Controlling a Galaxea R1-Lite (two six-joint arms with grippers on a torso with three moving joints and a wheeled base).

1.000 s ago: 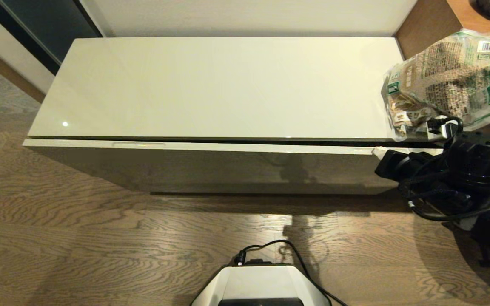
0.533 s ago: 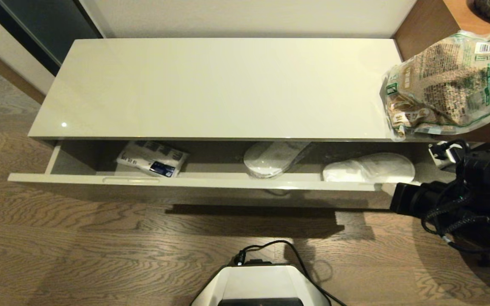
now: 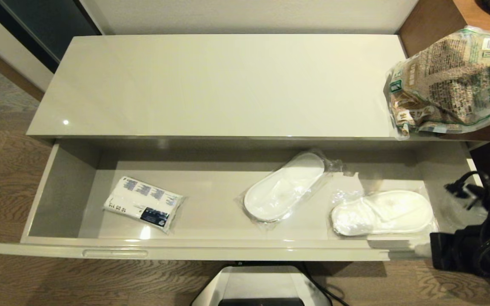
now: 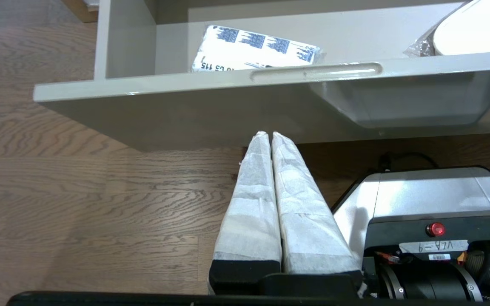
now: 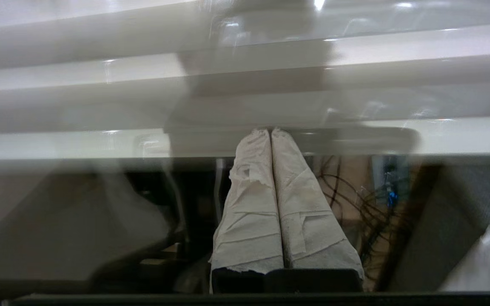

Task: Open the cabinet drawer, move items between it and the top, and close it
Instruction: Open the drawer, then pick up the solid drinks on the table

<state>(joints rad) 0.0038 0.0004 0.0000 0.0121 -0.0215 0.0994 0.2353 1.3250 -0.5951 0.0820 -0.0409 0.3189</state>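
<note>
The cabinet drawer (image 3: pixel 228 253) stands pulled far out below the glossy cream top (image 3: pixel 219 85). Inside it at the left lies the small white packet (image 3: pixel 143 204) with blue-grey print, which the left wrist view also shows as the packet (image 4: pixel 253 49) behind the drawer front (image 4: pixel 185 80). The large clear bag (image 3: pixel 453 80) with green print rests at the top's right end, partly on the brown furniture. My right gripper (image 3: pixel 417 251) is at the drawer front's right end; the right gripper (image 5: pixel 270 131) is shut, its tips against the front edge. My left gripper (image 4: pixel 269 135) hangs shut and empty below the drawer front.
Two white slippers in clear wrap, one (image 3: pixel 285 187) in the middle and one (image 3: pixel 383 212) at the right, lie in the drawer. Brown wooden furniture (image 3: pixel 432 19) adjoins the cabinet on the right. My base (image 3: pixel 262 289) sits just under the drawer front, on wood floor.
The drawer has slid from nearly closed to far open toward me, with my right gripper moving back along with its front edge. The packet and slippers have come into sight.
</note>
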